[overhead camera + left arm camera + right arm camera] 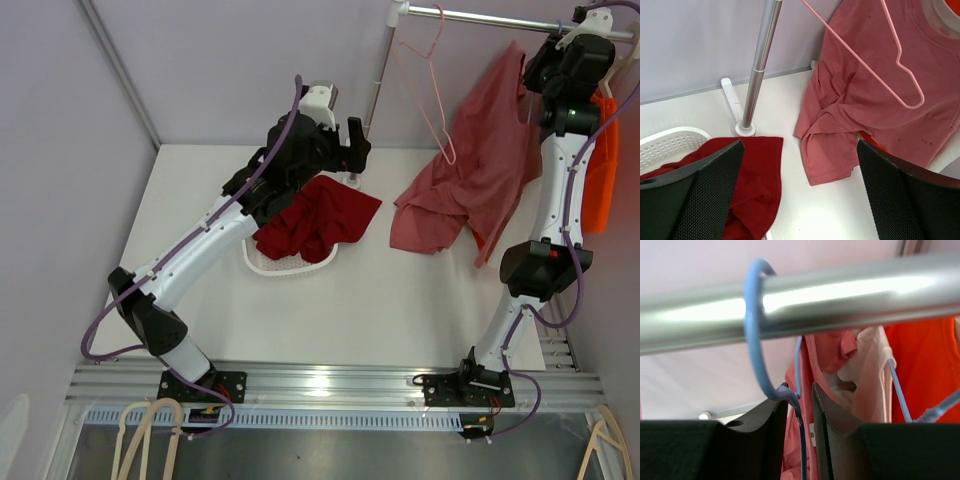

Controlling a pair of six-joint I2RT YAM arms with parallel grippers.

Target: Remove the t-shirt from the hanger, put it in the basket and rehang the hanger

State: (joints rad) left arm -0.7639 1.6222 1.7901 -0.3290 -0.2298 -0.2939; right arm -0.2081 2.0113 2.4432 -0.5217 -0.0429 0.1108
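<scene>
A salmon-pink t-shirt (470, 170) hangs from a blue hanger (754, 340) hooked on the steel rail (840, 295). Its lower half drapes onto the table (865, 100). My right gripper (575, 40) is up at the rail. In the right wrist view its jaws (800, 390) stand a narrow gap apart around the hanger's neck. The blue wire rests against the left finger, with pink cloth (825, 347) behind the gap. My left gripper (355, 145) hovers open and empty (800, 142) over the table, left of the shirt.
An empty pink hanger (435, 100) hangs on the rail beside the shirt. A dark red garment (315, 220) spills from a white basket (290, 265) under my left arm. An orange garment (603, 170) hangs at far right. The rack's pole (378, 90) stands behind.
</scene>
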